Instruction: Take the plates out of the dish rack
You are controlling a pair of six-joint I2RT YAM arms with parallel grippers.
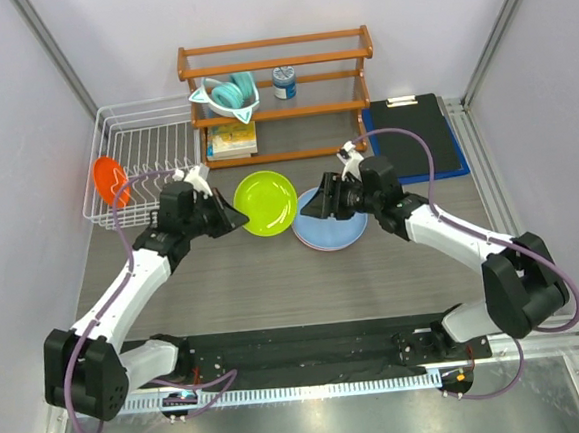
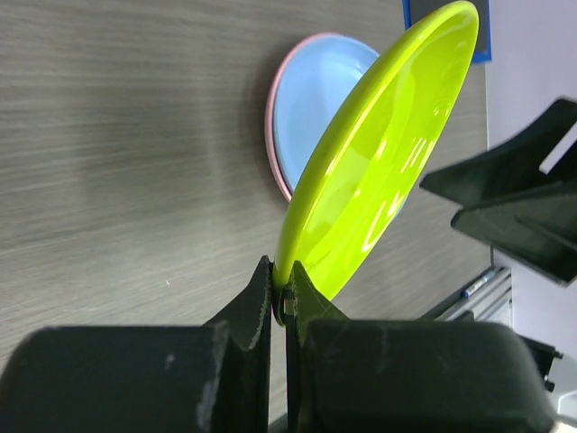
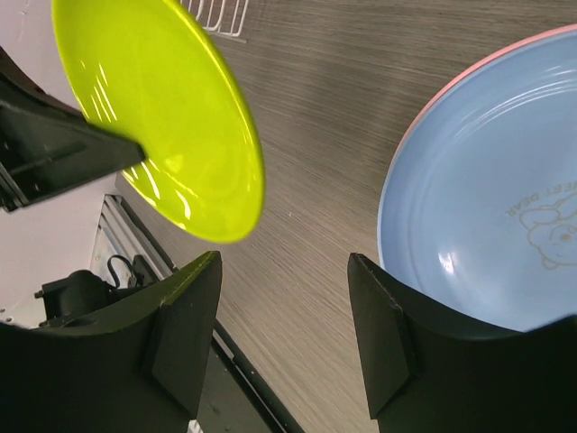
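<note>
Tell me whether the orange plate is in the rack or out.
In: the orange plate stands on edge inside the rack, at its left end.

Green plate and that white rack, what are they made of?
The green plate looks like plastic: one even bright colour, smooth and glossy, with streaky light reflections and a thin rim. The dish rack looks like metal wire with a white coating: thin, stiff rods crossing in a grid. Whether the coating is paint or plastic can't be told.
</note>
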